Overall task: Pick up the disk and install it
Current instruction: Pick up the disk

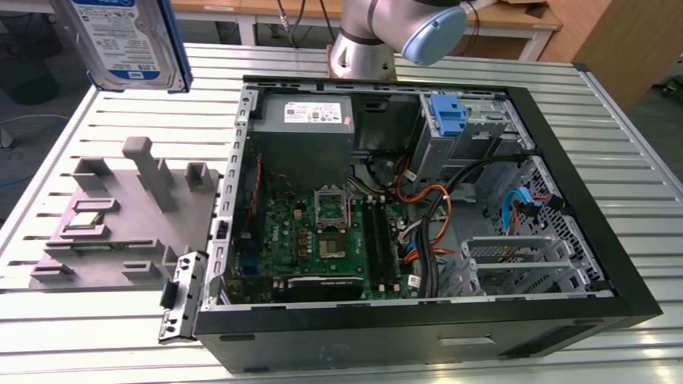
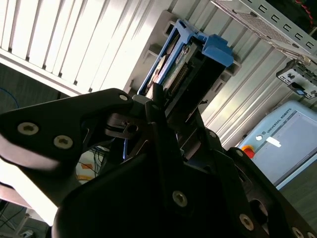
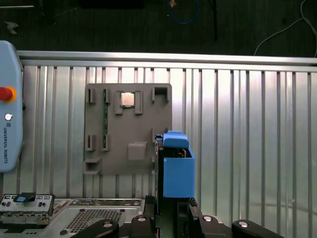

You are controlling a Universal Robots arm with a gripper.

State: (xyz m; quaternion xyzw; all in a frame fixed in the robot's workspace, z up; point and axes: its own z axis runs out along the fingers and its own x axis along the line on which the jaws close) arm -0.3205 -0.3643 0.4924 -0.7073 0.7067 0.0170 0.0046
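The disk (image 1: 123,44) hangs in the air at the upper edge of the exterior view's left, high over the slatted table, its blue-and-white label facing the camera and a blue rail along its side. In both wrist views my gripper (image 2: 161,101) is shut on the disk (image 2: 184,62), which stands out edge-on beyond the fingers. In the first wrist view the disk's blue rail (image 3: 177,171) rises from the gripper (image 3: 171,210), above the edge of the grey fixture plate (image 3: 124,148) on the table far below.
An open computer case (image 1: 581,208) lies on the table, with motherboard (image 1: 320,232), grey power-supply box (image 1: 309,116) and a blue bracket (image 1: 450,116) in the drive bay. The grey fixture plate (image 1: 117,216) sits beside the case. A teach pendant (image 3: 7,124) rests on the table.
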